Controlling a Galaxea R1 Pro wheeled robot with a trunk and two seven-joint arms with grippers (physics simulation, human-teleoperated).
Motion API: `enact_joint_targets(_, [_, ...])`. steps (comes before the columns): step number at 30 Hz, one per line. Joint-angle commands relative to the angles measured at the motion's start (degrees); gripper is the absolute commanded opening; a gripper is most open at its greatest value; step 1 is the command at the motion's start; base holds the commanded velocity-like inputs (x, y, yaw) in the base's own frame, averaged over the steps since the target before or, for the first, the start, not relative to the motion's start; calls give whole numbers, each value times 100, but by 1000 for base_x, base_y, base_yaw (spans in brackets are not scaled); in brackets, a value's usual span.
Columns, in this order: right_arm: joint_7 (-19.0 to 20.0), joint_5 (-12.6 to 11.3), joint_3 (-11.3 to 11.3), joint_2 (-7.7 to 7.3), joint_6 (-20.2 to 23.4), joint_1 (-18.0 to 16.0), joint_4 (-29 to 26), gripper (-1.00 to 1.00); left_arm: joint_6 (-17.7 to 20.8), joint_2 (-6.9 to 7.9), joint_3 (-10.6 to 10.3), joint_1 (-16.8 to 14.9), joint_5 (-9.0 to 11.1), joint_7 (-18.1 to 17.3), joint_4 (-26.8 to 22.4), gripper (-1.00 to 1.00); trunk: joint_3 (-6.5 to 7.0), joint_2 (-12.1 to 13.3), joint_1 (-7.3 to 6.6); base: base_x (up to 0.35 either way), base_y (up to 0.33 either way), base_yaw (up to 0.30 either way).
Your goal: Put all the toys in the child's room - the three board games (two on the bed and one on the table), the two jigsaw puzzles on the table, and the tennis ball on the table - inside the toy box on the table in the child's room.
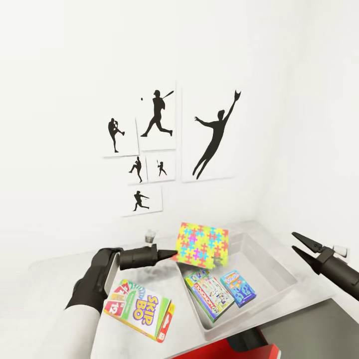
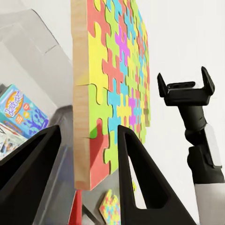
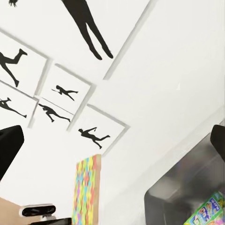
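My left gripper (image 1: 173, 255) is shut on a jigsaw puzzle (image 1: 202, 244), a bright mosaic square held upright in the air over the far-left end of the toy box (image 1: 279, 271). The left wrist view has its edge (image 2: 112, 93) between my fingers (image 2: 140, 178), with a second mosaic puzzle (image 2: 110, 208) small below. The Monopoly board game (image 1: 209, 295) and the small blue one (image 1: 238, 288) lie in the box. The Skip-Bo box (image 1: 139, 309) rests on the table (image 1: 60, 269), under my left forearm. My right gripper (image 1: 295, 242) is open beyond the box's right side.
Black baseball-player pictures (image 1: 157, 139) hang on the white wall behind the table. A small pale part is mounted on my left gripper. The red chair (image 1: 234, 349) pokes out below the table's front edge.
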Motion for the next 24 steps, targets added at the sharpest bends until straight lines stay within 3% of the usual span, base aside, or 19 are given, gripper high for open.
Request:
enact_joint_targets(1, [41, 33, -29, -1, 30, -7, 12, 100, 57, -139, -46, -8, 3, 205, -3, -100, -10, -11, 3, 0, 0, 0])
enact_joint_targets(3, [41, 33, -56, -3, 32, -7, 26, 100, 64, -320, -122, -10, 36, 646, -4, -100, -10, -11, 3, 0, 0, 0])
enact_joint_targets(7, [41, 33, -82, -3, 34, -7, 33, 100, 59, -320, -211, -12, 61, 1250, 27, -100, -10, -11, 3, 0, 0, 0])
enact_joint_targets(12, [41, 33, -96, -2, 39, -7, 33, 100, 37, -320, -661, -12, 183, 1732, 69, -100, -10, -11, 3, 0, 0, 0])
enact_joint_targets(15, [41, 33, -92, 3, 36, -7, 31, 100, 17, -320, -1033, -12, 595, 1859, 104, -100, -10, -11, 3, 0, 0, 0])
enact_joint_targets(16, [41, 33, -91, 4, 37, -7, 31, 100, -8, -320, -1331, -12, 841, 1935, 128, -100, -10, -11, 3, 0, 0, 0])
enact_joint_targets(18, [41, 33, -90, 5, 37, -7, 31, 100, -80, -320, -1659, -12, 1130, 2019, 144, -100, -10, -11, 3, 0, 0, 0])
enact_joint_targets(21, [41, 33, -90, 7, 37, -7, 31, 100, -374, -320, -2251, -12, 1892, 2266, 157, -100, -10, -11, 3, 0, 0, 0])
enact_joint_targets(24, [43, 33, -89, 12, 40, -7, 27, 100, -552, -320, -2671, -12, 2673, 2670, 160, -100, -10, -11, 3, 0, 0, 0])
